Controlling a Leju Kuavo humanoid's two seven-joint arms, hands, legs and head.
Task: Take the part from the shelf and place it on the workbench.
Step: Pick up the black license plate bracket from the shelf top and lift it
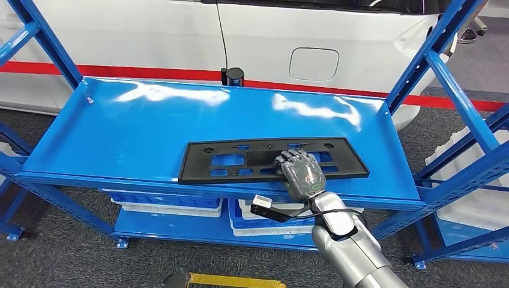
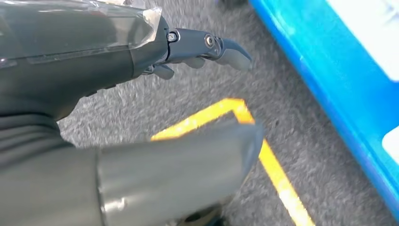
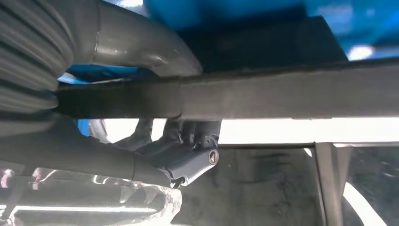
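Right hand on a black plastic part lying on a blue shelf.

Head view: flat black slotted part lying lengthwise near the front edge of the blue shelf's top deck, white car body behind. Right hand resting palm-down on the part's right half, fingers curled over its near edge, silver arm reaching in from below. Blue and white bins on the lower deck. Left wrist view: left hand hanging over grey carpet with a yellow floor line, fingers held together and loosely curled, holding nothing. Right wrist view: part seen edge-on as a dark bar, thumb on one face, fingers on the other, gripping it.
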